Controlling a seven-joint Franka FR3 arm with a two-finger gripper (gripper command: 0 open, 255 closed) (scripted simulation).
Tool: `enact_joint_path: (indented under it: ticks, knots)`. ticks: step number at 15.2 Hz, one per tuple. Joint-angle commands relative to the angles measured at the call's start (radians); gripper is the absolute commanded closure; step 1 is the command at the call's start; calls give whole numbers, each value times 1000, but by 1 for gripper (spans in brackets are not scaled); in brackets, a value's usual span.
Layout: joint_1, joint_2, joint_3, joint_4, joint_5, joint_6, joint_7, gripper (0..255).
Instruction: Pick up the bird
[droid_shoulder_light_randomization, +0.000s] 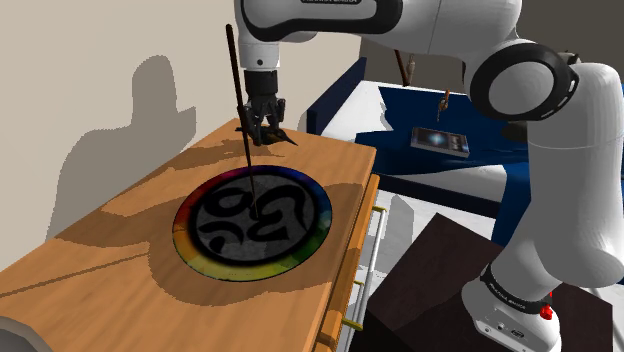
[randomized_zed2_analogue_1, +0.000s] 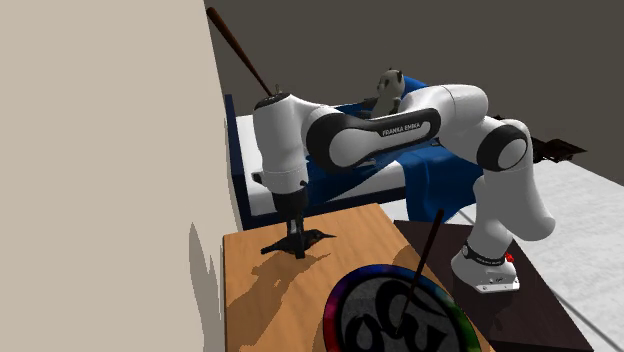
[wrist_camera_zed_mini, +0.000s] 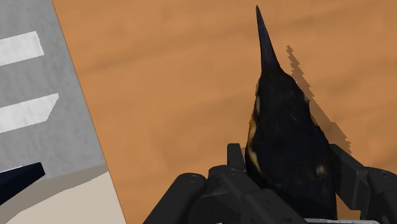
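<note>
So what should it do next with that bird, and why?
Probably lift straight up a little. The gripper seems closed on the dark bird, which looks to be resting on the wooden table, so a small raise would test the hold.

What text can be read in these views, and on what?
"FRANKA EMIKA": on the arm's forearm, second exterior view.
Lettering on the upper link, shoulder view: cut off by the picture's edge, unreadable.
Print on the base ring: too small to read.
bird: no text; plate: a large black Om sign.
</note>
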Motion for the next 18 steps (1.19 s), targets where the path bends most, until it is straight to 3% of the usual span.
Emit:
enact_joint_path:
  ticks: [1,8,18]
  knots:
    - [0,0,0,-2,0,2,0,255]
    - [-1,0,0,0,0,0,-1,255]
    - [17,78,2,263,-11,-183,26,255]
